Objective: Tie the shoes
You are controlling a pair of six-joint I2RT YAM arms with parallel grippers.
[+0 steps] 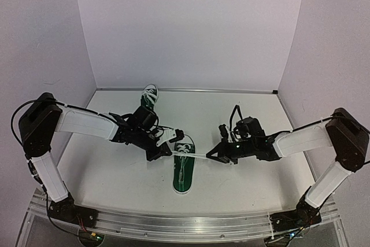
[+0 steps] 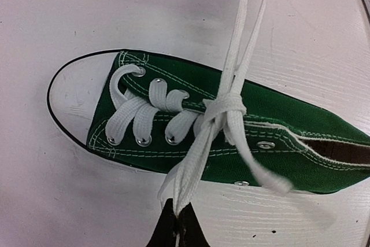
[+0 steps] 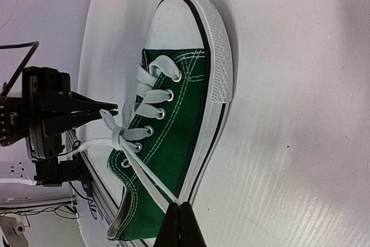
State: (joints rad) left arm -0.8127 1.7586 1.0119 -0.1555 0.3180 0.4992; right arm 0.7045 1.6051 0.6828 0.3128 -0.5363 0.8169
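One shoe is set on the table between the grippers, with its lace knotted and drawn taut across it. The left gripper is clamped on one side of the lace and the right gripper on the other. The second shoe is seen farther back.

**Both arms reach inward, grippers closed**

The left arm and the right arm stretch low and inward from the outer sides. The left gripper and the right gripper point at each other, near, each with jaws pressed together on the white lace.
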